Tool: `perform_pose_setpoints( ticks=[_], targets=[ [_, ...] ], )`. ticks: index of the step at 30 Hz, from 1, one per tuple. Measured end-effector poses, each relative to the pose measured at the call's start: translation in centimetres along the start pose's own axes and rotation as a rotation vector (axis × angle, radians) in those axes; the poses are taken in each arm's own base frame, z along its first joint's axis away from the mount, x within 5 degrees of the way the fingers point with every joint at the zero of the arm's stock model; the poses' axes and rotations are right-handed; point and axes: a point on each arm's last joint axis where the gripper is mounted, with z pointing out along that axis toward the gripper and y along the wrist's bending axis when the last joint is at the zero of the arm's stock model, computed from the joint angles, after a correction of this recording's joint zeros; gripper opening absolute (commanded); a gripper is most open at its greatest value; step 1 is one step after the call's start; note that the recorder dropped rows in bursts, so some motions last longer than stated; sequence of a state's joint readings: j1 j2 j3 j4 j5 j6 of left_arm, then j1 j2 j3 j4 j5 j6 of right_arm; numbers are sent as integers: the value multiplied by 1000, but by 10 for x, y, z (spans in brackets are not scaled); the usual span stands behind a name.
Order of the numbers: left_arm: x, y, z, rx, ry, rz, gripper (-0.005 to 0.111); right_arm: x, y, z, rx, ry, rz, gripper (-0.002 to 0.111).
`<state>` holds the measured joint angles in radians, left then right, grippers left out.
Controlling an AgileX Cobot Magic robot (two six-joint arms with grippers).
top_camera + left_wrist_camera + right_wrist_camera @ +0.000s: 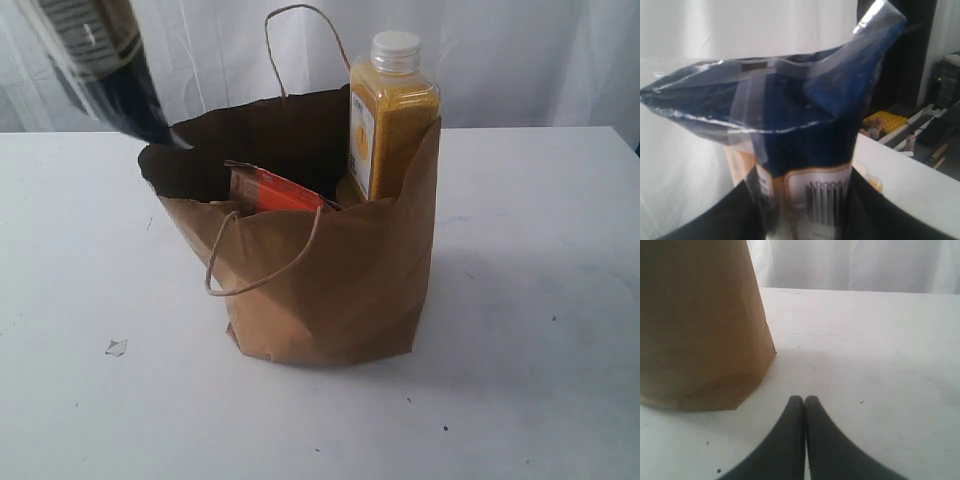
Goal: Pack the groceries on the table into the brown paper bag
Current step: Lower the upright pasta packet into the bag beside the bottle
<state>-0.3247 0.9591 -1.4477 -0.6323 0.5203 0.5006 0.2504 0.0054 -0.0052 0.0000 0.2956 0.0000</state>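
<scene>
Brown kraft paper fills the middle of your exterior view: the brown paper bag (330, 290) stands upright on the table (540, 300) with its mouth open and one loop handle drooping over the front wall; inside, against the right wall, the yellow-grain bottle (392, 130) stands upright with its white cap above the rim; the brown pouch with orange label (272, 190) leans inside the bag to the bottle's left. Your left gripper (805, 215) clamps the long navy-cream packet (785, 120) between its dark fingers (715, 220), one on each side; in the exterior view that packet hangs tilted and blurred at the upper left, its lower end by the bag's left rim; whether it touches the paper you cannot tell. Your right gripper (804, 402) has its fingertips pressed together and holds nothing; it sits low over the bare table, just beside the bag's base.
</scene>
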Motion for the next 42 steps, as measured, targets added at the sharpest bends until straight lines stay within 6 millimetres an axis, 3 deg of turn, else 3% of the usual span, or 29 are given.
perform_pose_setpoints(
  ticks=[4,12,27,42],
  targets=[
    [-11,0,11,63,-38,0,0,0,0,0,0,0,0,0],
    [-12,-3,53,198,-39,58,0,0,0,0,0,0,0,0],
    [26,2,127,238,82,18,0,0,0,0,0,0,5,0],
    [58,8,162,187,131,1,0,0,0,0,0,0,5,0]
  ],
)
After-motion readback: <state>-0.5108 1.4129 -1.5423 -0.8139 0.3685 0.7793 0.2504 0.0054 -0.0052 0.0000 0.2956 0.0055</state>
